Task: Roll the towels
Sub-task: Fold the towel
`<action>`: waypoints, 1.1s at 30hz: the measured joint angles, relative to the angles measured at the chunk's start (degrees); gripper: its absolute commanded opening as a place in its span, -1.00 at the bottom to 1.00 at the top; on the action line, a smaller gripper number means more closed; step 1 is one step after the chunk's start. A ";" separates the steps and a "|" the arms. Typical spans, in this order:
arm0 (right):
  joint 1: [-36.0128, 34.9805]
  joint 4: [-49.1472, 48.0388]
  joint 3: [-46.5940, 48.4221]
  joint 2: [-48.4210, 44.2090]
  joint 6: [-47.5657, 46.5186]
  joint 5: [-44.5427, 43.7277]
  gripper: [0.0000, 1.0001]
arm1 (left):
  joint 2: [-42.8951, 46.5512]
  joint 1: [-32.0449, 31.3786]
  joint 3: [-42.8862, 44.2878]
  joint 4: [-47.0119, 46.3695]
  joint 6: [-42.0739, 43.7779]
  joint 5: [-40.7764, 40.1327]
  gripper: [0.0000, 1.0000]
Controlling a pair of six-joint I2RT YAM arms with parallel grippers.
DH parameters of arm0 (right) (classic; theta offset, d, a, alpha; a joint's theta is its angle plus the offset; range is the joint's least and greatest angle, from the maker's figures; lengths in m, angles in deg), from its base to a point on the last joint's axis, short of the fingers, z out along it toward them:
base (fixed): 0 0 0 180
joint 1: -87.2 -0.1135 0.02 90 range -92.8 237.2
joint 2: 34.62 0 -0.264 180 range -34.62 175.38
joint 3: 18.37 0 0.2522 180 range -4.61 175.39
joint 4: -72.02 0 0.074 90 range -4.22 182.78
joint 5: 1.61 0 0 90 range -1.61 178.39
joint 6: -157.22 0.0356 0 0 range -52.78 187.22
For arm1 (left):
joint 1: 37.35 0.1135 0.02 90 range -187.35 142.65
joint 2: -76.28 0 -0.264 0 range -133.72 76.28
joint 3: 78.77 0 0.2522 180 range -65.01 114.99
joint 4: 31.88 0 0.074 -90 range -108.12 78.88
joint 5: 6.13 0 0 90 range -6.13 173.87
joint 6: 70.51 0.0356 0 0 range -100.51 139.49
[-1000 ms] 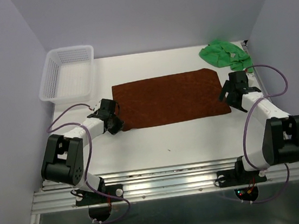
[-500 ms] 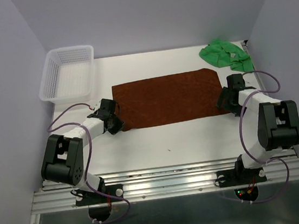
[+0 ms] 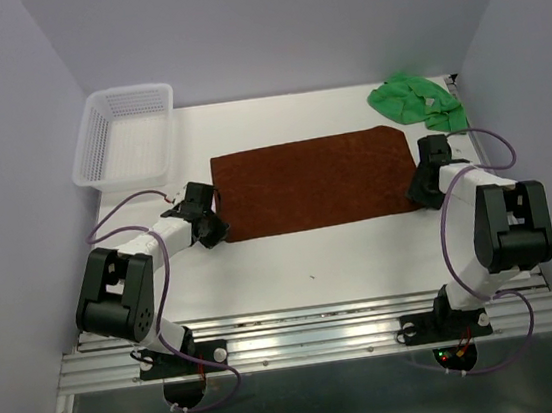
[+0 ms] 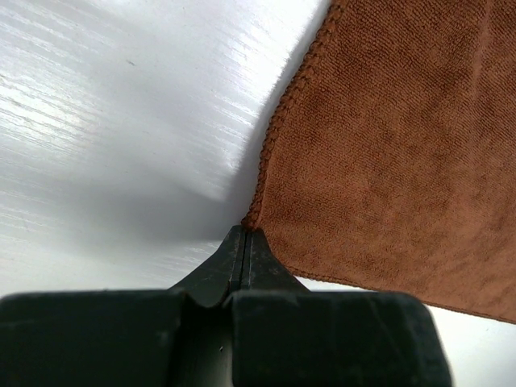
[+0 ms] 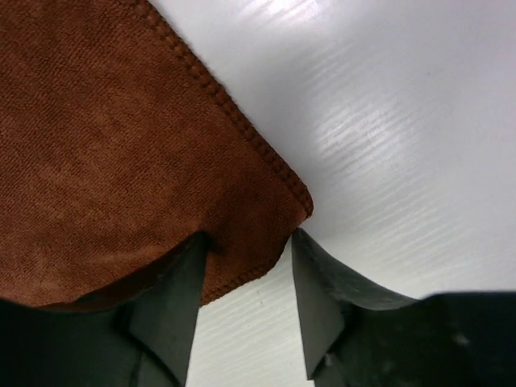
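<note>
The top camera looks down from high behind the near edge of the table [image 3: 363, 256], taking in all of it, with the brown towel [image 3: 313, 182] mid-frame. The left wrist camera peers past the left fingers [image 4: 218, 278], very close to the towel's near-left corner. The right wrist camera, equally close, looks past the right fingers [image 5: 165, 314] at its near-right corner. All three share the towel.

brown towel [image 3: 315, 182] spread flat mid-table; green towel [image 3: 414, 98] crumpled, far right corner.
</note>
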 measured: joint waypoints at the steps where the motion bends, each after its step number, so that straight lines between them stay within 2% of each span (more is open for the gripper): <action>1: 0.00 -0.37 0.02 0.13 -0.11 0.02 -0.22 | 0.00 0.00 0.00 0.02 0.00 -0.02 -1.00; 3: 0.00 -1.11 0.04 0.26 -0.17 0.09 -0.38 | 0.00 0.00 0.00 0.04 0.00 -0.15 -1.00; 4: 0.00 -1.49 0.04 0.28 -0.31 0.28 -0.56 | 0.00 0.00 0.00 0.07 -0.02 -0.17 -1.00; 9: -0.02 -2.45 0.02 0.26 -1.05 2.10 -0.98 | 0.61 0.00 0.00 0.79 0.00 -0.11 -1.00; 15: 0.00 -2.01 -0.02 -3.52 -1.79 4.00 -0.99 | 8.28 0.00 0.00 0.66 0.96 0.72 -1.00; 21: -0.02 -0.44 0.87 -17.59 -1.99 4.00 -0.99 | 22.86 0.00 1.09 0.31 1.79 1.14 -1.00; 27: -0.02 4.52 6.21 -28.52 -2.95 2.21 -0.99 | 31.91 0.00 9.27 4.74 2.78 0.20 -1.00; 33: -0.11 12.17 17.99 -37.20 -3.67 -1.01 -0.99 | 42.27 -0.24 20.31 10.93 2.97 -1.64 -1.00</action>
